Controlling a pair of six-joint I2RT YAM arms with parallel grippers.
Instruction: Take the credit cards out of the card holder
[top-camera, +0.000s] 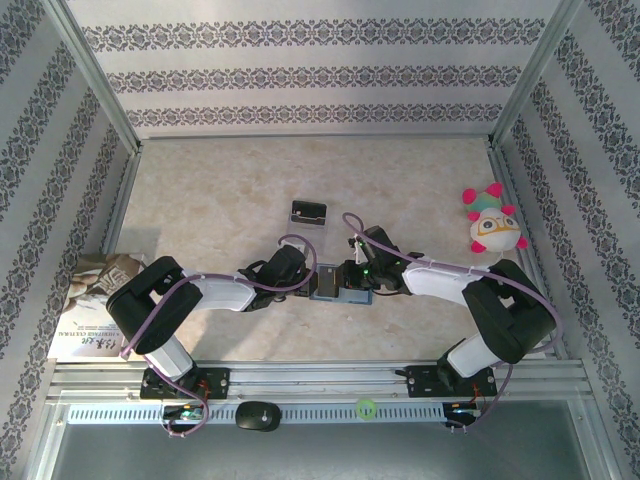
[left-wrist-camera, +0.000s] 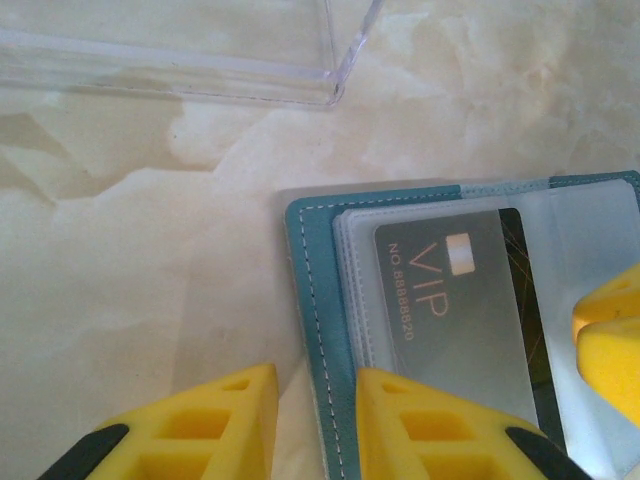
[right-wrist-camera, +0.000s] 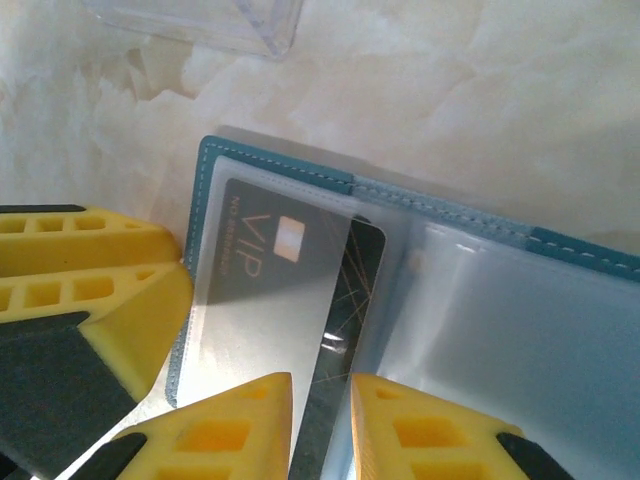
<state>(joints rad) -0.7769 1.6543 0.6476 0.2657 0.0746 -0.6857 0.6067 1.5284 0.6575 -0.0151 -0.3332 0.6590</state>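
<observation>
L gripper (left-wrist-camera: 315, 378): fingers a little apart, straddling the left edge of the card holder (left-wrist-camera: 305, 250), which lies open mid-table betw. both arms; can't tell if it grips. VIP card (right-wrist-camera: 270, 250) looks part-way out of its sleeve (right-wrist-camera: 200, 330), not free yet. R gripper (right-wrist-camera: 320, 388): fingers narrowly apart either side of the card's dark edge, pinch unclear, so most of the job looks left.

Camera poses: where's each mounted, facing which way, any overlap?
Top external: above, behind the bases, facing down at the table; both arms, left gripper and right gripper at the card holder.
Left wrist: on left arm, looking down past its fingers at the holder's edge.
Right wrist: on right arm, looking down past its fingers at the VIP card.
Shared: both wrists see that card, clear stand.
</observation>
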